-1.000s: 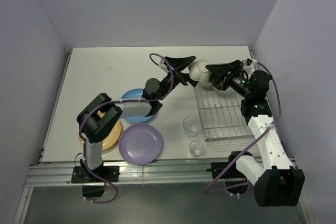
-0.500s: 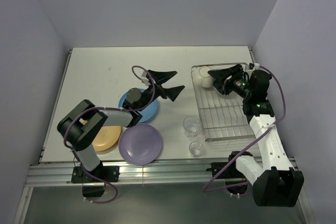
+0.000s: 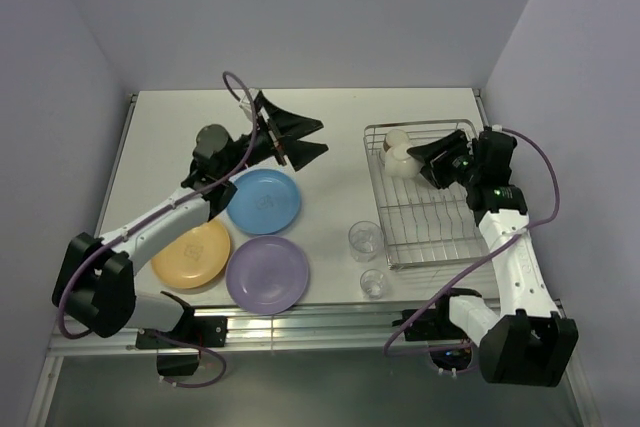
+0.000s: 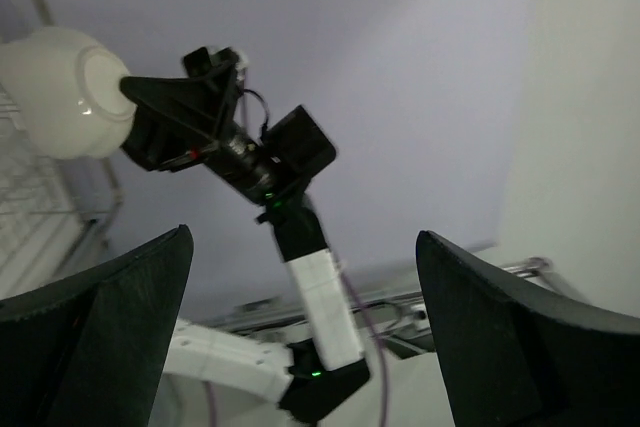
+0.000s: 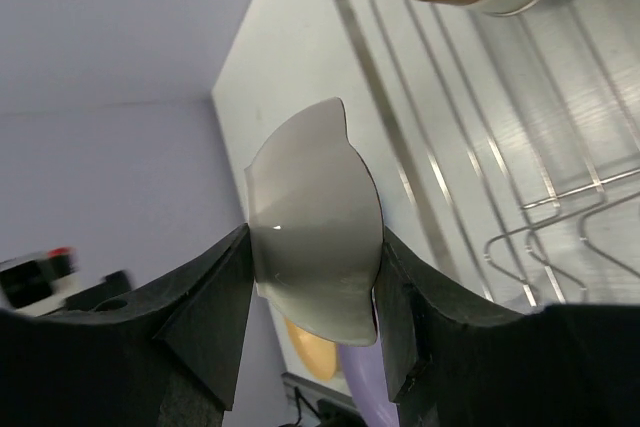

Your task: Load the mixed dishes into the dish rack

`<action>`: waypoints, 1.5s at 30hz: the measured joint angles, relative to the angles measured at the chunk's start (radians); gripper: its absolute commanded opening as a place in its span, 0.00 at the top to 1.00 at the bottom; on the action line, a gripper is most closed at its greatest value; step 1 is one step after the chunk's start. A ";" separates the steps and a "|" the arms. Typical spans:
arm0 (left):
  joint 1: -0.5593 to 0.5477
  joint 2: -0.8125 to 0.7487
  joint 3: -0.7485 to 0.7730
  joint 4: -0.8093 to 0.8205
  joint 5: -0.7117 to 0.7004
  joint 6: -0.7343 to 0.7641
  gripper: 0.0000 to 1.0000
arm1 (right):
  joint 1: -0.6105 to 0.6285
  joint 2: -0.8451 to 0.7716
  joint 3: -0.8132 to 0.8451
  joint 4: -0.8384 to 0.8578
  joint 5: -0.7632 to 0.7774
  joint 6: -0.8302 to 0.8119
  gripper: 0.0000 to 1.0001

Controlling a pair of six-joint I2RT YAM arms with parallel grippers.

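from above, the right gripper (image 3: 425, 155) holds a white round ceramic bowl (image 3: 400, 160) over the far end of the silver wire dish rack (image 3: 425, 247) — likely so it can be set among the prongs. the left gripper (image 3: 305, 139) hangs wide open and empty above the table, beyond the blue round plate (image 3: 264, 200). the orange-yellow plate (image 3: 192, 254), purple plate (image 3: 267, 273) and two clear glasses (image 3: 365, 240) wait on the table.

left wrist view: spread fingers (image 4: 95, 332) frame nothing.

right wrist view: jaws pinch the bowl's sides, rack wires below.
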 measured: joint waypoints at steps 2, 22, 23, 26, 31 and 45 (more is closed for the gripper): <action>-0.001 -0.014 0.114 -0.226 0.042 0.152 0.04 | -0.005 0.019 0.002 -0.021 0.020 -0.032 1.00; -0.002 -0.053 0.260 -1.041 0.101 0.705 0.11 | -0.011 0.291 -0.022 0.043 0.022 -0.264 1.00; -0.002 -0.046 0.272 -1.060 0.100 0.718 0.11 | -0.011 0.307 -0.025 0.059 0.016 -0.270 1.00; -0.010 -0.018 0.308 -1.125 0.098 0.762 0.12 | -0.011 0.368 -0.027 0.100 -0.001 -0.283 1.00; -0.039 0.032 0.338 -1.208 0.098 0.814 0.12 | -0.011 0.464 -0.028 0.165 -0.029 -0.283 1.00; -0.061 0.139 0.429 -1.279 0.095 0.875 0.13 | -0.011 0.579 -0.027 0.252 -0.086 -0.261 0.64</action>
